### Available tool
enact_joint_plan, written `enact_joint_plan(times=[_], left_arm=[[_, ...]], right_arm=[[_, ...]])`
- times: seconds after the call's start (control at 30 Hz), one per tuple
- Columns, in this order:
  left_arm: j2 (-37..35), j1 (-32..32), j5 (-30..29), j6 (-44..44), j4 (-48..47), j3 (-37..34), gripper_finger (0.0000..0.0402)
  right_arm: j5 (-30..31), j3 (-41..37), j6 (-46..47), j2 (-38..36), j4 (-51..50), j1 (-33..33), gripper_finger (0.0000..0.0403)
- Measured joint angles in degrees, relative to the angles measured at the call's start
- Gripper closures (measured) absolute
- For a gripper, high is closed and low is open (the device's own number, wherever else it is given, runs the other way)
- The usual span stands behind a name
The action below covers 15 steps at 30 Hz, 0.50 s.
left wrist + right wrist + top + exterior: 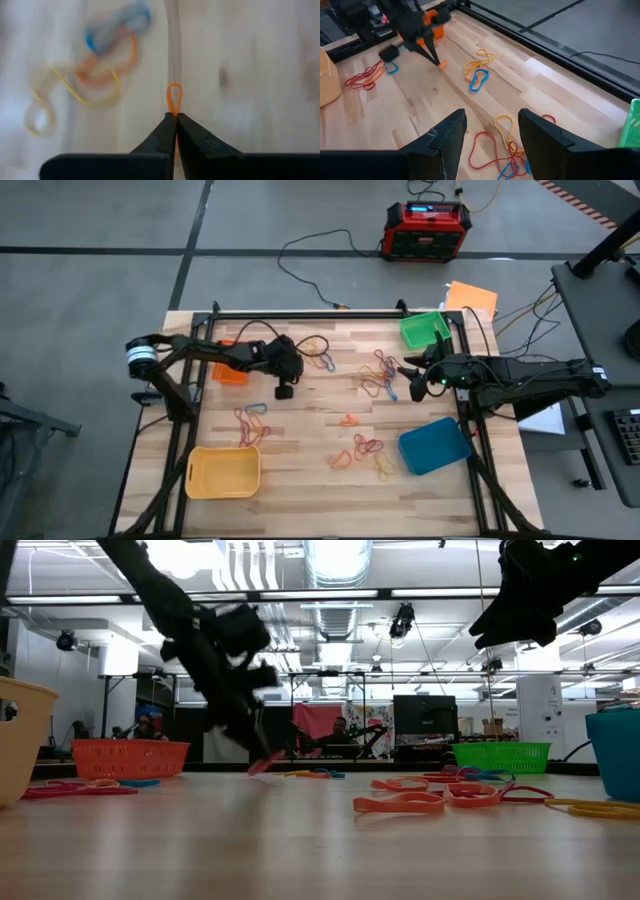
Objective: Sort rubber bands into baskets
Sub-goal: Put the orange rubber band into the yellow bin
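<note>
Left gripper (pixel 176 116) pressed fully together, jaws pinching one end of a small orange rubber band (pixel 174 98), the loop sticking out just past the tips above the wooden surface (pixel 300 450). Seen from the right wrist, the same jaws angled steeply down with the orange band at their tip, close to the surface. Just beyond the closed jaws and off to one side, a blurred tangle of rubber bands (pixel 100 60) in blue, orange and yellow, apart from the held loop. Orange basket (pixel 230 372) beside the left arm, near the held band; yellow basket (pixel 223 471) well apart at the near edge. Right gripper (pixel 492 132) hovering above the surface with jaws partly open, holding nothing; directly ahead of and between those jaws a cluster of red, yellow and blue bands (pixel 505 145), and farther ahead a blue loop with yellow ones. Green basket (pixel 424 330) close behind the right jaws, blue basket (pixel 434 445) a little way off on the near side.
</note>
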Motion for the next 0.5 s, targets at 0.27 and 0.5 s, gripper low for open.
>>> enact_joint_plan(times=[0.27,0.5], left_arm=[[-12.2,-3.3,1.5,-3.4,-1.5,-1.8,0.0401],[-22.5,-14.1,1.6,-12.9,-7.4,-1.6,0.0401]], right_arm=[[0.4,0.0,-1.2,0.0,0.0,0.0,0.0227],[0.4,0.0,-1.8,0.0,0.1,0.0,0.0227]])
